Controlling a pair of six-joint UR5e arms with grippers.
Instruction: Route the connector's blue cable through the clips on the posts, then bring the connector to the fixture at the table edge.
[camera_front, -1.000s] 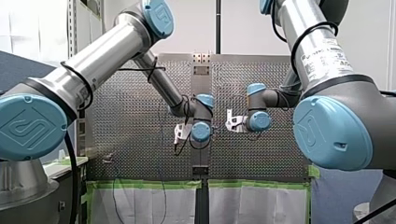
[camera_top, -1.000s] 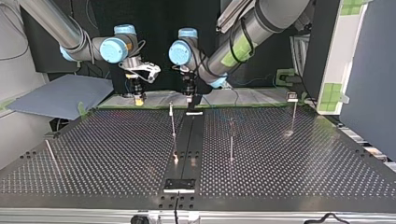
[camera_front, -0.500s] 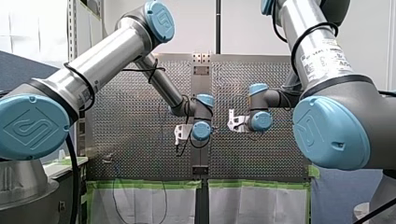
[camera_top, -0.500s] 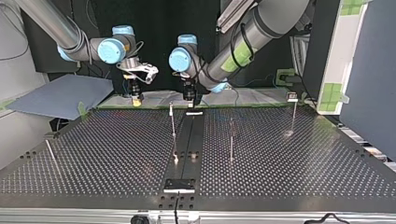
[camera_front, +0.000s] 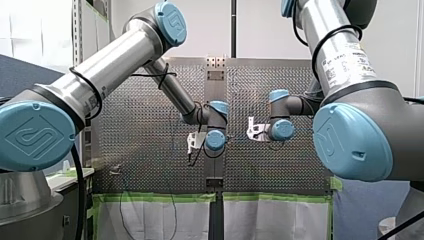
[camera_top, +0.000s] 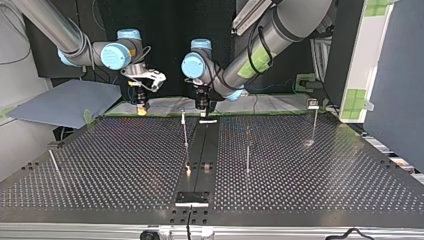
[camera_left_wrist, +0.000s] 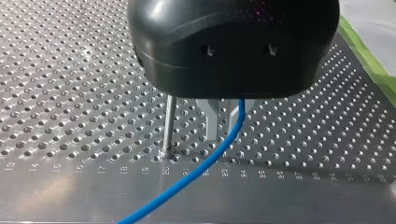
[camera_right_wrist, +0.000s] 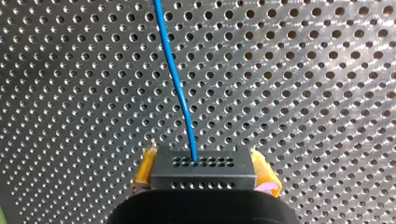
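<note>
A blue-grey sheet (camera_top: 65, 102) lies beside the table (camera_top: 325, 175).

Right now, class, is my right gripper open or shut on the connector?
Shut: in the right wrist view, yellow pads of my right gripper press both sides of the connector.

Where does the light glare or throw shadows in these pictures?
Top view: bright glints on the table at the base of some posts, against a dark backdrop. Left wrist view: a dark shadow lies on the table beside the cable. Right wrist view: an uneven sheen runs across the table ahead of the connector.
</note>
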